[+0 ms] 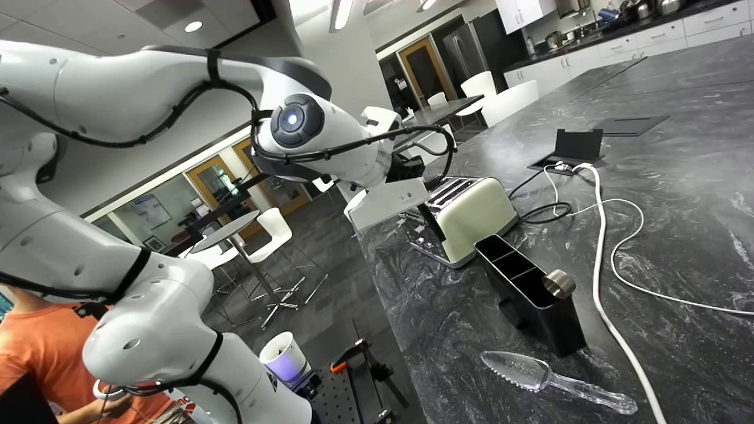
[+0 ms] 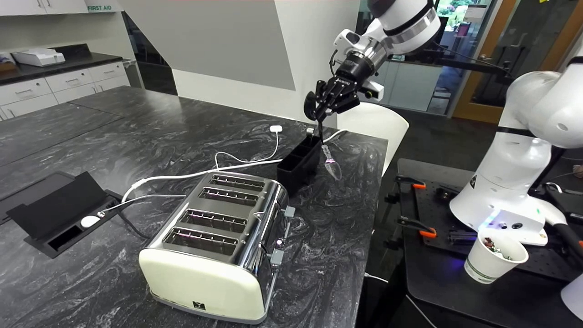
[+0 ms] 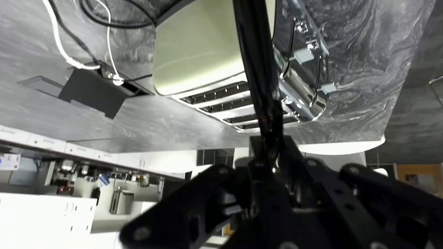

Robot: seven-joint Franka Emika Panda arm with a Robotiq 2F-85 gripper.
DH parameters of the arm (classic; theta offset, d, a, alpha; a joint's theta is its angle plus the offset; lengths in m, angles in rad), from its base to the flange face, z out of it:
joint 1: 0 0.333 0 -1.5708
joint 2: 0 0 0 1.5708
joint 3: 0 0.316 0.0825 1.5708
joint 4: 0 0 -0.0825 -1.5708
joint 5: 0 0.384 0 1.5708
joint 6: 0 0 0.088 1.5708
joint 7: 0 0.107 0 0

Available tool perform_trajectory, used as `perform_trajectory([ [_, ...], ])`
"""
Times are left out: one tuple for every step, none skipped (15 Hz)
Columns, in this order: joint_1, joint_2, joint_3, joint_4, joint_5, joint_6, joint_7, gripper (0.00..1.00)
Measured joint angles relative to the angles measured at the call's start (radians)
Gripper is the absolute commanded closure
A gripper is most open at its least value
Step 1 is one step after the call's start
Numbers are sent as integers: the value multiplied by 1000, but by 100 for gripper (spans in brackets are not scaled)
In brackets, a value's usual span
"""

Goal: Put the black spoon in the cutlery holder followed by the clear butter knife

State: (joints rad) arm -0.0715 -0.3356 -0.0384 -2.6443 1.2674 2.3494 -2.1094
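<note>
We have the black spoon [image 3: 260,72] in the Robotiq gripper [image 2: 322,115], whose two fingers are clamped narrow around it. The spoon's long axis runs out from the fingertips and downward: in an exterior view it hangs close to upright, a slim strip that we take for the handle. The dark round shape up beside the fingers we read as the bowl [image 2: 310,105], so the handle would go in first.

The coming move turns on how the cutlery holder [image 1: 530,315] lies from the gripper. We judge it to be below, and shifted to the side away from the arm's base [image 2: 496,191], since in both exterior views the hanging tip shows toward the base side of the holder. Where along its length the tip stands, we cannot tell. Its long axis points at the cream four-slot toaster [image 2: 205,273], and a silver utensil [image 1: 559,284] shows at the compartment farthest from that. So we would ease the gripper across, away from the base, before lowering; going straight down risks catching the handle on the rim.

The clear butter knife [image 1: 551,380] also lies below the gripper, flat on the marbled countertop [image 1: 447,335] near the holder's end away from the toaster; its turn comes second.
</note>
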Motion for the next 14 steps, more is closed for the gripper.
perform_trajectory([
  [2,1,-24,11,23,-36,-35,96],
  [2,3,-40,18,44,-64,-66,96],
  [2,8,-52,24,70,-86,-99,96],
  [2,15,-57,28,99,-101,-131,96],
  [2,26,-58,33,130,-110,-163,96],
  [2,40,-57,37,163,-112,-194,96],
  [2,57,-55,42,199,-112,-226,96],
  [2,76,-53,47,233,-112,-258,96],
  [2,98,-51,53,267,-112,-289,96],
  [2,121,-51,61,298,-112,-316,96],
  [2,145,-51,71,327,-112,-341,96],
  [1,170,-51,82,350,-112,-360,96],
  [0,196,-51,96,371,-111,-378,96],
  [-2,222,-51,110,386,-111,-387,96],
])
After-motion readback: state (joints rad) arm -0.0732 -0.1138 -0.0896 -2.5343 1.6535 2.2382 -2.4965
